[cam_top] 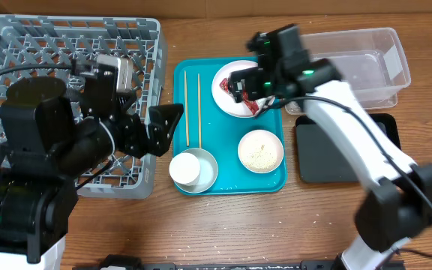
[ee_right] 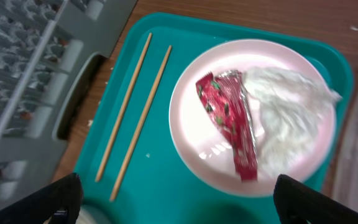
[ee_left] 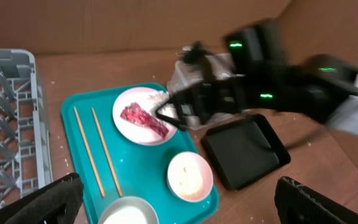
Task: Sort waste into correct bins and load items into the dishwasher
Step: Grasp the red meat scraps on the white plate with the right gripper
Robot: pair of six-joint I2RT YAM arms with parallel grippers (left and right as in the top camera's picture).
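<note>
A pink-white plate (cam_top: 225,84) on the teal tray holds a red wrapper (ee_right: 229,118) and a crumpled white napkin (ee_right: 284,118). My right gripper (cam_top: 247,86) moves open well above the plate and is empty (ee_right: 179,202). Two chopsticks (cam_top: 193,109) lie left of the plate. A grey-blue bowl (cam_top: 210,174) with a white cup (cam_top: 184,169) in it sits at the tray's front left. A small pale bowl with rice (cam_top: 261,150) sits at the front right. My left gripper (cam_top: 165,126) is open and empty between the grey dish rack (cam_top: 21,45) and the tray.
The teal tray (cam_top: 231,184) lies mid-table. A clear tub (cam_top: 366,64) stands at the back right, and a black tray (cam_top: 336,154) lies in front of it. The right arm reaches across above both of them.
</note>
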